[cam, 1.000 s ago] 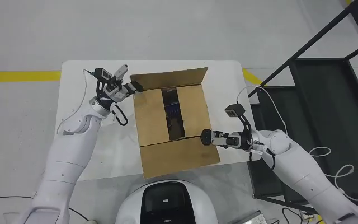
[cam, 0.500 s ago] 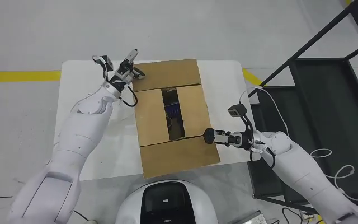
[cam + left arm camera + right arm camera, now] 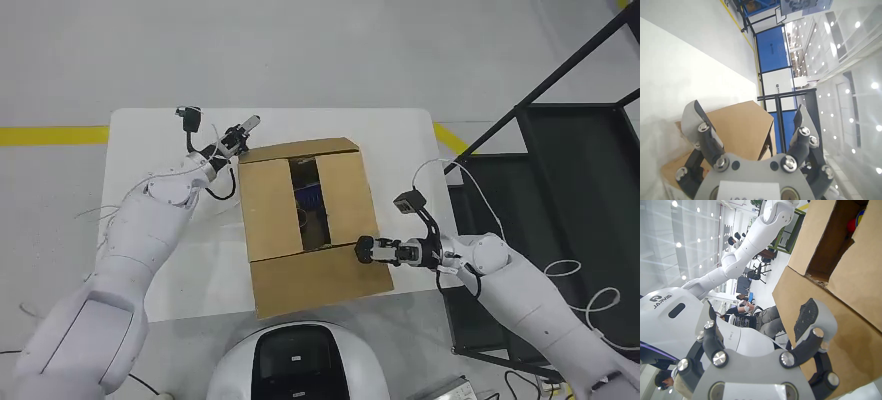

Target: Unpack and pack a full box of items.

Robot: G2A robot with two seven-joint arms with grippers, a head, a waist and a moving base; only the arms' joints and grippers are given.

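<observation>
Left hand (image 3: 243, 128) spread, empty, at far-left corner of brown cardboard box (image 3: 268, 210) mid white tabletop (image 3: 400, 130); flaps mostly folded over, colourful items (image 3: 312, 200) inside centre gap; right hand (image 3: 362, 248) spread at near flap's right edge, so unpacking looks not yet begun.

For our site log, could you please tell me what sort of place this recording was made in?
Probably an indoor robotics lab or warehouse-style hall: a yellow floor line, blue partition panels, and rows of ceiling lights.
</observation>
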